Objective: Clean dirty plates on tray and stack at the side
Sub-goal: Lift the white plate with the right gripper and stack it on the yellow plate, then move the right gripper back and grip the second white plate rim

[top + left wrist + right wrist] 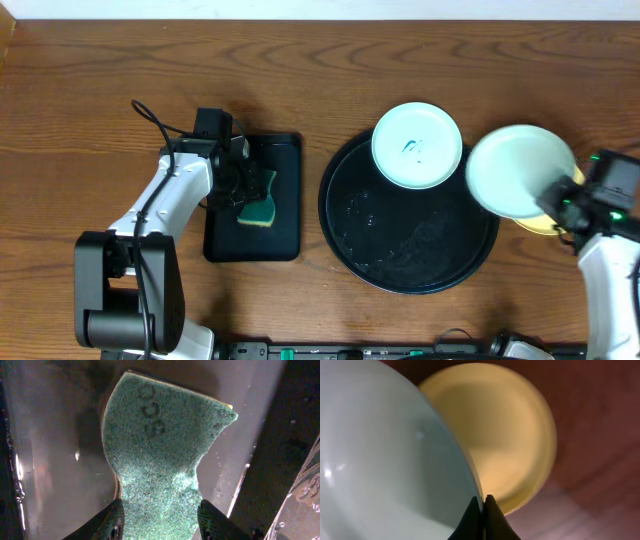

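Mint plate (515,170) face-up, rim pinched in right fingers (478,516); left fingers (116,522) straddle sponge (165,445).

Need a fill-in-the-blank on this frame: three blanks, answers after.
The left gripper is part open around the green ____.
The right gripper pinches a mint plate above a second plate coloured ____.
The marked plate rests on the ____ tray, not the rectangular tray.
Answers: sponge; yellow; round.
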`<state>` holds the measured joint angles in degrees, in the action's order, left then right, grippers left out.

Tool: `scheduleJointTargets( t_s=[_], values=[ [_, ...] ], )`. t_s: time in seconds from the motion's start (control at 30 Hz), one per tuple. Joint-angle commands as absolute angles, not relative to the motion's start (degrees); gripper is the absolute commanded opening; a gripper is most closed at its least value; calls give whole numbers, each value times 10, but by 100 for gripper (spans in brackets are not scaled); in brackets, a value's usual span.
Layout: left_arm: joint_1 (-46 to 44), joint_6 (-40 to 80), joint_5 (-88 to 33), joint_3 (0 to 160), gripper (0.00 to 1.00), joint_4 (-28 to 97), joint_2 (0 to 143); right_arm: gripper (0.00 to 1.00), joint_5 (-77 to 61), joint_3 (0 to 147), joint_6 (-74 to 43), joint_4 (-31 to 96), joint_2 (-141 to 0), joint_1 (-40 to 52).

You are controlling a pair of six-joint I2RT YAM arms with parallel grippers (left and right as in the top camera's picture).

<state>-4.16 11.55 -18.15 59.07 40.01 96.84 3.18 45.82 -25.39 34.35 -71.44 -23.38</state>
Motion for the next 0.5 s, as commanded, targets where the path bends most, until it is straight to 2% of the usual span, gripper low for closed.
scheduleJointTargets(
  t_s=[0.0,0.23,0.27,0.33,0.37,0.47],
  values=[
    [-39,107,-188,588,49,400,966,1,-3,464,-283,340,-736,-296],
    [-39,107,-188,588,49,400,966,1,-20,464,-298,320,-792,-357],
    [-39,107,-188,588,49,400,966,7,-20,464,-297,317,-798,-356],
    [-39,107,-188,588,49,400,966,38,-35,464,-297,303,-806,-355],
    [-39,107,-188,588,49,400,966,48,-57,464,-296,294,-807,-355],
    [-39,107,-188,588,49,400,966,52,-220,464,-238,239,-807,-351]
  ],
)
